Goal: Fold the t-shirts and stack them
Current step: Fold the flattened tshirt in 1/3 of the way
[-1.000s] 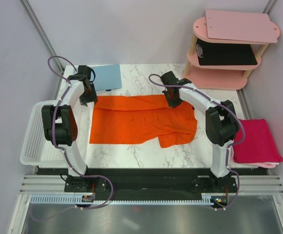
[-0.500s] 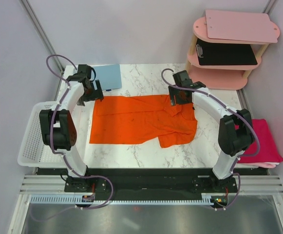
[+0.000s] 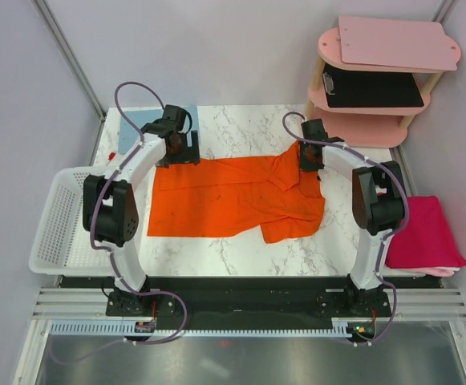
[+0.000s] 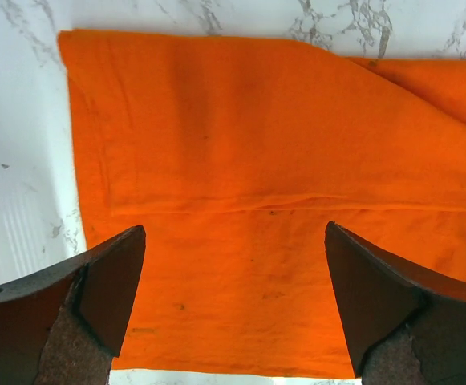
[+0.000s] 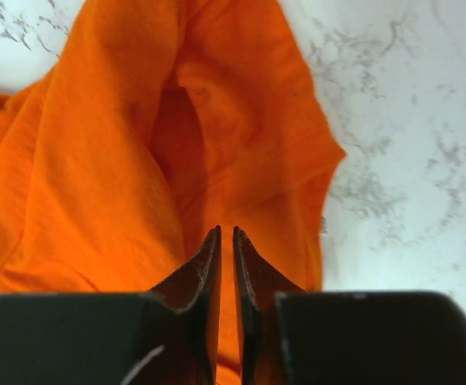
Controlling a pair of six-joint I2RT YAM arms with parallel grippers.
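Orange t-shirt (image 3: pixel 233 200) spread on marble bench (image 3: pixel 245 128), left gripper (image 4: pixel 233 241) jaws released wide over its far-left corner, right gripper (image 5: pixel 225 234) jaws clenched, seemingly pinching its bunched far edge.

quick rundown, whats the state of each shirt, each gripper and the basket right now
orange t-shirt: spread out, far right corner bunched up
magenta t-shirt: folded, off to the right
left gripper: open, over the orange t-shirt
right gripper: shut on the orange t-shirt's bunched corner
white basket: nothing visible inside
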